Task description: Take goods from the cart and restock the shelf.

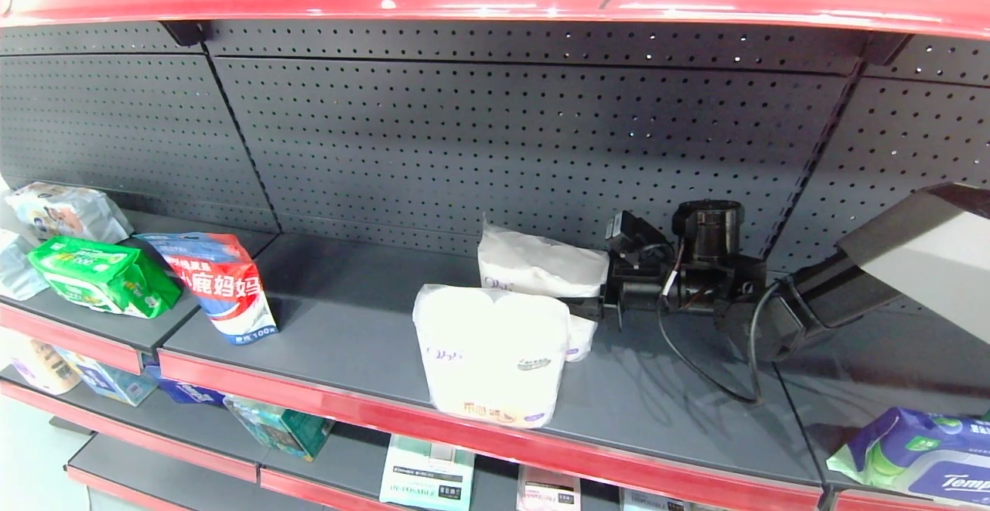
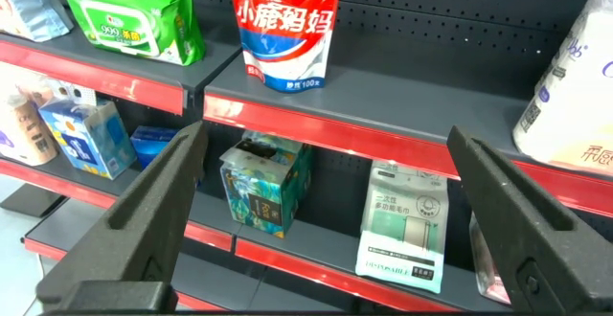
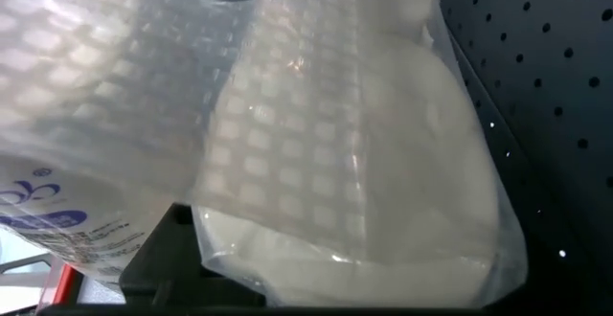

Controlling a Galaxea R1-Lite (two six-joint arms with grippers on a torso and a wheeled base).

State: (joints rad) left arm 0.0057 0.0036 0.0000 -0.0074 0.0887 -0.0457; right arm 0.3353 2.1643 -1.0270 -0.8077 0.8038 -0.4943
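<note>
— Right tool (image 1: 599, 308) looks clenched on the rear tissue pack (image 1: 541, 264); one jaw crosses the pack's near face and the wrap bulges above and below it. Where does the pack sit?

— On the shelf (image 1: 348, 318), towards the back, just behind the front tissue pack (image 1: 491, 349) and close to the pegboard (image 1: 464, 148). I cannot tell whether the base is fully down.

— How will it handle?

— Light and soft, I'd judge: paper rolls in thin glossy film. It should give under pressure rather than break, though the film is slick and could slide or crease. Hold it across the body of the rolls, where there is bulk, not by the loose film at the end.

— Which way does it point?

— Its long axis seems to run along the shelf, side to side, with one end towards the right tool. The front pack stands upright with its printed face to the aisle. The rear pack's print is partly hidden but also faces the aisle.

— And the left tool (image 2: 321, 153)?

— Released, jaws wide apart and holding nothing, hanging low before the lower shelves.
</note>
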